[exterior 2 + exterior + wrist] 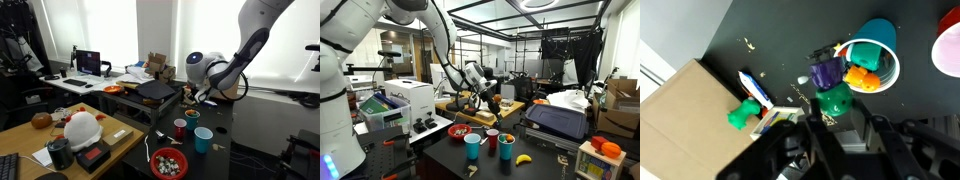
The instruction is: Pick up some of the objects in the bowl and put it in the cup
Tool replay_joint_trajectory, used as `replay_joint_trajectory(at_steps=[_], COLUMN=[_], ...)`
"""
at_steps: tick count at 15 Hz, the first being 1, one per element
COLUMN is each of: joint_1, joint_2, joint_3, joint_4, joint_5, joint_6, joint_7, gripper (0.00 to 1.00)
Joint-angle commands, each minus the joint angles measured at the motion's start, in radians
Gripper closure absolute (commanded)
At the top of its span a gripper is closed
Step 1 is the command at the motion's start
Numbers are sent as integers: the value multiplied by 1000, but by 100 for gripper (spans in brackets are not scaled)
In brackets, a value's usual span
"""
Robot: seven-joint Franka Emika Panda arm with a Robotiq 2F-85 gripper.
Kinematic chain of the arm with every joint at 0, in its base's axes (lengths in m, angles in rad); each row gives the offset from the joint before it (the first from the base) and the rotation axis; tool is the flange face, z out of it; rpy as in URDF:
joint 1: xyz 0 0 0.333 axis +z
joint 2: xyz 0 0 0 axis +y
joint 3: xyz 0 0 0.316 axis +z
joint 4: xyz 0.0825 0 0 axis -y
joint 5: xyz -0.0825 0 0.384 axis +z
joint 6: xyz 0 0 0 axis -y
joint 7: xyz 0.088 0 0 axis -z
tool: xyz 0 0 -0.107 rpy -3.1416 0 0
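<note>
Claw (836,113) clenched, seemingly on small green piece (834,100); round teal plastic cup (880,32) lies below, up-right of claw in wrist view.

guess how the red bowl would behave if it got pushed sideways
The red bowl looks wide and shallow, so it would probably slide rather than tip. The small pieces lie loose inside and would likely shift or rattle. It seems to sit near the edge of the dark table, so a push that way might send it off.
</note>
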Motion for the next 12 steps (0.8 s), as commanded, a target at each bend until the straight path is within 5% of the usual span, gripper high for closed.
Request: replay_joint_trajectory(at_steps=[1,12], joint_1=[-12,-48], joint_2=[57,164], joint_3=[8,65], joint_4=[81,156], joint_5=[-103,-474], joint_6=[-3,-19], joint_7=[58,323], gripper=[89,89])
